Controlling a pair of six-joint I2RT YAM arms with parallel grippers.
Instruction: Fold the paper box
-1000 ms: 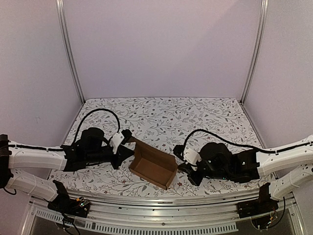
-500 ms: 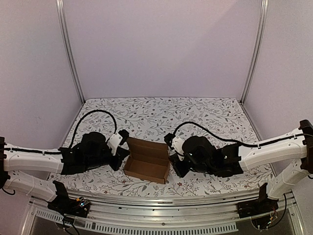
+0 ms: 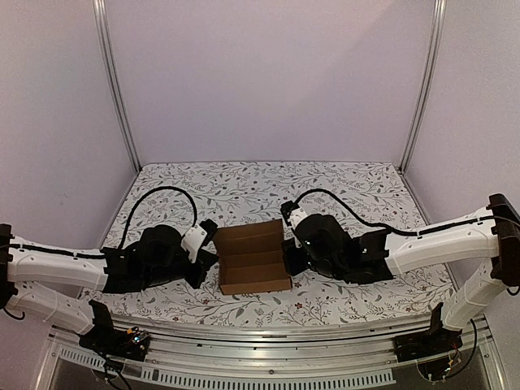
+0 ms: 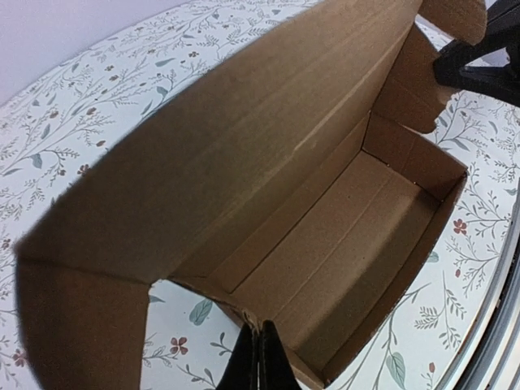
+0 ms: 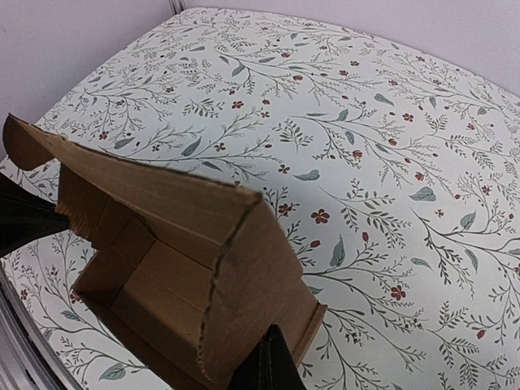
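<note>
Resting near the front edge of the flower-printed bench (image 3: pixel 366 187), roughly midway between the two arms, the paper box (image 3: pixel 253 258) lies open side up, a plain brown tray with creased panels. Its long lid flap stands up along the far side, seen from above as a stepped row of brown bands. To the left of the box, the left arm (image 3: pixel 65 264) reaches in low, and its black wrist ends right against the box's left end. The left wrist camera looks into the box (image 4: pixel 325 244) along its length, and the dark fingers (image 4: pixel 267 366) come together in a narrow wedge on the near wall's edge, with no gap showing between them. So the left jaws are pressed closed on that cardboard wall. To the right of the box, the right arm (image 3: pixel 439 240) stretches across, its black head meeting the right end. From the right wrist camera the box (image 5: pixel 162 268) fills the lower left, its end panel tilting upward with a ragged crease. Both dark tips show beneath that panel, closed together, but I cannot tell whether the right jaws are gripping the cardboard or merely touching it.
</note>
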